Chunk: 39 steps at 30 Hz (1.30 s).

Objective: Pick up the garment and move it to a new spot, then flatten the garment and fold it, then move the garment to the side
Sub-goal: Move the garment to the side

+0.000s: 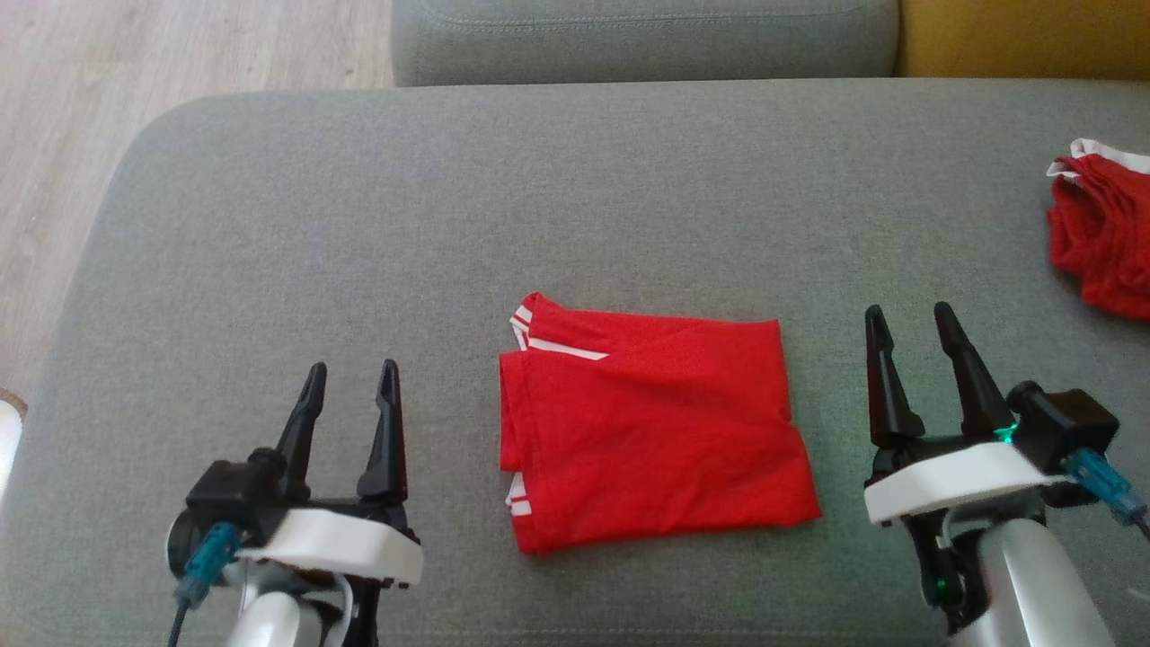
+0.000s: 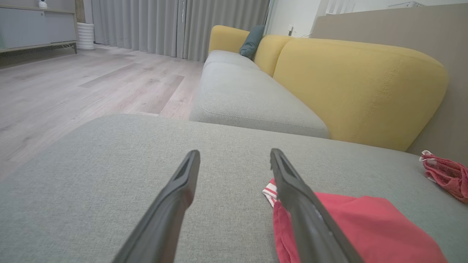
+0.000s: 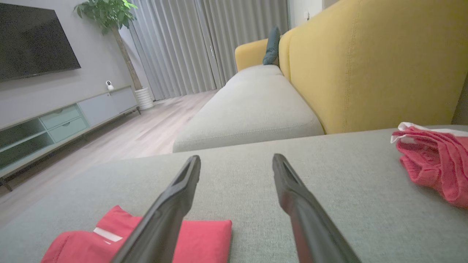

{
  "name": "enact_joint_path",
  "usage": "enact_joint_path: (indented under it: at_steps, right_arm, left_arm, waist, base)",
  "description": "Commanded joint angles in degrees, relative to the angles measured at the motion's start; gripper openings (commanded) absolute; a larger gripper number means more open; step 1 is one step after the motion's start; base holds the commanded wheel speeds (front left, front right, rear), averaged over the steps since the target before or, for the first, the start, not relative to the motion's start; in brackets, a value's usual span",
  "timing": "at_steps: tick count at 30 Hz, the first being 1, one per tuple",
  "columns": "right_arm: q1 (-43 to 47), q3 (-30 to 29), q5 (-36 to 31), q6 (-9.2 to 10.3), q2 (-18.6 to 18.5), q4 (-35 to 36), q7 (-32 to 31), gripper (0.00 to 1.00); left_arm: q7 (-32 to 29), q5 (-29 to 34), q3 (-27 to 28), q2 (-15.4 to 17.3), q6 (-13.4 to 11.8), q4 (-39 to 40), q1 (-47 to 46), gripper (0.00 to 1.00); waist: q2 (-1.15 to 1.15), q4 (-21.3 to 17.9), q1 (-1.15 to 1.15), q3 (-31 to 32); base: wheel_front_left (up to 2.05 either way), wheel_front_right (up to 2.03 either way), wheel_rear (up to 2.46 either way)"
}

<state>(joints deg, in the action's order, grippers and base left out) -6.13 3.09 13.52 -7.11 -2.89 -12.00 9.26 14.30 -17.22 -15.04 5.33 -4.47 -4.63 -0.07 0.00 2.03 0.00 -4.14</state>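
The two long dark fingers of the left gripper stand apart with nothing between them, tips pointing away from the robot over the grey woven-fabric seat cushion. The two long dark fingers of the right gripper are likewise spread and empty. Neither gripper touches cloth. Between the two grippers, apart from both, lies the red folded garment with white stripe trim, resting flat on the cushion as a roughly rectangular stack; the white trim shows along the edge facing the left gripper. In the left wrist view the garment lies low on the right, partly hidden behind one finger; in the right wrist view it lies low on the left, again partly behind a finger. A second, crumpled red garment with a white edge sits on the same cushion at the far right, well apart from the folded one. Beyond the cushion are a further grey seat, a yellow upholstered backrest, a teal pillow, a pale wood-plank floor and grey curtains.
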Motion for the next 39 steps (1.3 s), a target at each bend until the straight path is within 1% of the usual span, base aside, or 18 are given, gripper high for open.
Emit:
enact_joint_path:
  at_steps: [1, 2, 3, 7, 10, 15, 21, 27, 28, 29, 32, 33, 39]
  right_arm:
    - [-0.59, 0.86, -0.52, -0.37, 0.01, 1.56, -0.52, 1.00]
    - [-0.40, 0.35, -0.54, -0.37, 0.01, 0.80, -2.47, 1.00]
    - [-0.40, 0.35, -0.54, -0.37, 0.01, 0.80, -2.47, 1.00]
    - [-0.22, 0.45, -1.52, -0.37, 0.01, -0.32, -9.18, 1.00]
    - [-0.58, 1.78, -2.22, -0.37, 0.01, -0.38, -13.62, 1.00]
    - [-1.52, 3.36, -1.32, -0.37, 0.01, -1.14, -19.53, 1.00]
    - [-4.36, 3.51, -1.04, -0.37, -1.23, -3.48, -23.76, 1.00]
    - [-7.01, 4.61, 1.08, -0.37, -2.72, -7.01, -28.57, 1.00]
    - [-7.22, 5.06, 1.91, -0.37, -2.86, -7.27, -29.35, 0.92]
    - [-7.39, 5.45, 2.67, -0.37, -3.07, -7.42, -30.05, 0.48]
    - [-7.76, 6.37, 4.24, -0.37, -3.90, -7.49, -31.20, 0.22]
    - [-7.85, 6.50, 4.57, -0.37, -4.11, -7.43, -31.14, 0.00]
    - [-9.19, 6.56, 5.46, -0.37, -4.79, -6.36, -28.49, 0.00]
  left_arm:
    - [0.70, 0.51, 2.38, -0.04, 0.12, 1.68, -1.77, 1.00]
    - [0.70, 0.61, 2.49, -0.14, 0.23, 1.64, -1.83, 1.00]
    - [0.70, 0.61, 2.49, -0.14, 0.23, 1.64, -1.83, 1.00]
    - [0.70, 0.85, 2.55, -0.40, 0.40, 1.81, -2.24, 1.00]
    - [0.70, 0.44, 2.67, -0.80, 0.59, 2.00, -2.61, 1.00]
    - [0.70, -0.22, 2.63, -1.53, 0.86, 2.58, -3.70, 1.00]
    - [0.70, -0.43, 2.56, -2.09, 1.43, 2.94, -5.13, 1.00]
    - [0.70, -0.72, 2.58, -2.36, 1.57, 2.72, -5.91, 1.00]
    - [0.70, -0.76, 2.63, -2.38, 1.60, 2.68, -5.96, 1.00]
    - [0.70, -0.78, 2.71, -2.39, 1.62, 2.65, -6.01, 1.00]
    - [0.70, -0.78, 2.91, -2.42, 1.58, 2.70, -6.06, 1.00]
    - [0.70, -0.84, 2.95, -2.43, 1.52, 2.76, -6.04, 1.00]
    - [0.70, -0.36, 3.27, -2.44, 1.46, 3.18, -6.15, 1.00]
  waist:
    - [0.00, 0.03, 0.00, -0.09]
    - [0.00, 0.10, 0.00, -0.28]
    - [0.00, 0.10, 0.00, -0.28]
    - [0.00, 0.49, 0.00, -1.27]
    - [0.00, 0.92, 0.00, -2.54]
    - [0.00, 2.09, 0.00, -5.23]
    - [0.00, 3.70, 0.00, -8.23]
    - [0.00, 5.06, 0.00, -9.40]
    - [0.00, 5.19, 0.00, -9.48]
    - [0.00, 5.29, 0.00, -9.54]
    - [0.00, 5.35, 0.00, -9.70]
    - [0.00, 5.28, 0.00, -9.75]
    - [0.00, 3.21, 0.00, -10.10]
  base:
    - [0.00, 0.00, 0.00]
    - [0.00, 0.00, 0.00]
    - [0.00, 0.00, 0.00]
    - [0.00, 0.00, 0.00]
    - [0.00, 0.00, 0.00]
    - [0.00, 0.00, 0.00]
    - [0.00, 0.00, 0.00]
    - [0.00, 0.00, 0.00]
    - [0.00, 0.00, 0.00]
    - [0.00, 0.00, 0.00]
    - [0.00, 0.00, 0.00]
    - [0.00, 0.00, 0.00]
    - [0.00, 0.00, 0.00]
